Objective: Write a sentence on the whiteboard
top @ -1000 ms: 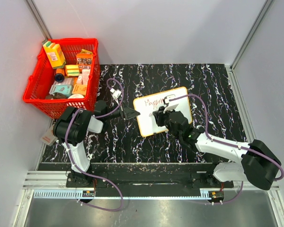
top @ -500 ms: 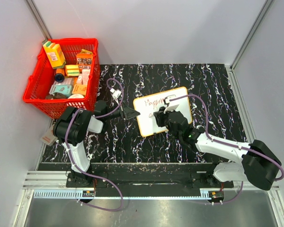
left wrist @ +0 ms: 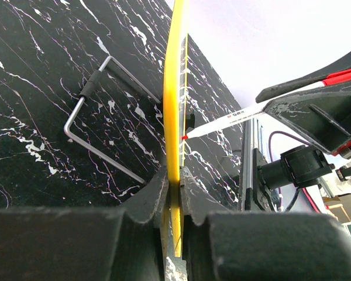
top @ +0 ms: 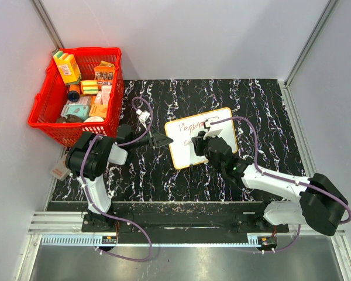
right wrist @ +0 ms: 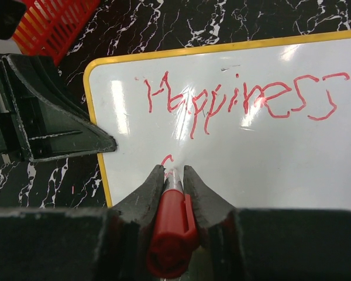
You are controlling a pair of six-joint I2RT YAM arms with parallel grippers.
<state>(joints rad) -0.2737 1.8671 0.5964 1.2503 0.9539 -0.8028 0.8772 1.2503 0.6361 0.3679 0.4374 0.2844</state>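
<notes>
whiteboard [top: 184,153] at mid tabletop [top: 263,111], left edge clamped in left jaws. red marker [right wrist: 169,234] gripped in right jaws, tip on board. "happiness" [right wrist: 240,99] is written; second line barely begun, remainder judged outstanding.

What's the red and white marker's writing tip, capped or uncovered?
Uncovered: the left wrist view shows the bare red tip of the red and white marker against the yellow-rimmed whiteboard.

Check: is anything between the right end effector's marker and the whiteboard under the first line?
Nothing visible. The marker has its tip at bare whiteboard; the left end effector clamps only the left rim.
</notes>
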